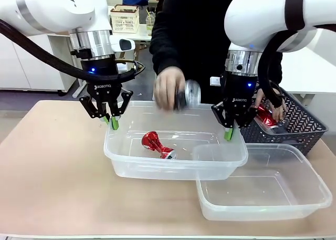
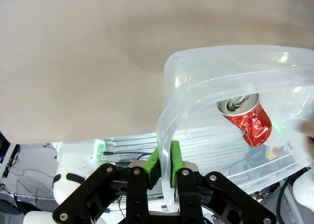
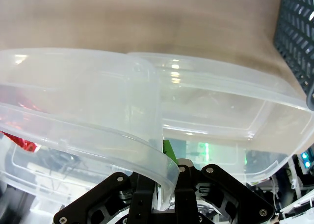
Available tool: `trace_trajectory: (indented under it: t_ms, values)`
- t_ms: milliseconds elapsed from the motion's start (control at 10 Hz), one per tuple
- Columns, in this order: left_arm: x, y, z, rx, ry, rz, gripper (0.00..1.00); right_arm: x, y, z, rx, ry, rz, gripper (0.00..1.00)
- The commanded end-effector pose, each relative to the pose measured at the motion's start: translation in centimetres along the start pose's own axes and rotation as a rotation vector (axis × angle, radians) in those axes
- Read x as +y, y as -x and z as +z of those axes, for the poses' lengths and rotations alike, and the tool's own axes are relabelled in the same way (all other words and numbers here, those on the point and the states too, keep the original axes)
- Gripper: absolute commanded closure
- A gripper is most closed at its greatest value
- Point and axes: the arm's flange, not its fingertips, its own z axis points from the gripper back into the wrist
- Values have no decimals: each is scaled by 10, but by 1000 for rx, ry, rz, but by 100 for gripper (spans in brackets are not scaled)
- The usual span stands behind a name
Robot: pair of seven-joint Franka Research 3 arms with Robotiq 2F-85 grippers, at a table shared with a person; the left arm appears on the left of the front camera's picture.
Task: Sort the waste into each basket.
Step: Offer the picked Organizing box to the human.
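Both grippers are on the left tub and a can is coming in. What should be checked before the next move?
1. Left gripper shut on the tub rim: ok.
2. Right gripper shut on the opposite rim: ok in the right wrist view.
3. Red can inside the tub: ok.
4. Silver can released: not ok, the person's hand holds it above the tub.
5. Tub overlapping the second tub: not ok, its corner sits over it.
6. Tub lifted or resting: cannot tell.

White arms; black pincers [image 1: 111, 117]; green pads
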Motion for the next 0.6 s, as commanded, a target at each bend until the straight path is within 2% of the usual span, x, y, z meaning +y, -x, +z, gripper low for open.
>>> trace_trajectory:
  t_ms: [0, 500]
  values:
    - [-1, 5, 3, -5, 14, 6, 92, 1, 1, 3, -4, 15, 9, 95]
    - [-1, 5, 3, -5, 14, 6, 92, 1, 1, 3, -4, 15, 9, 95]
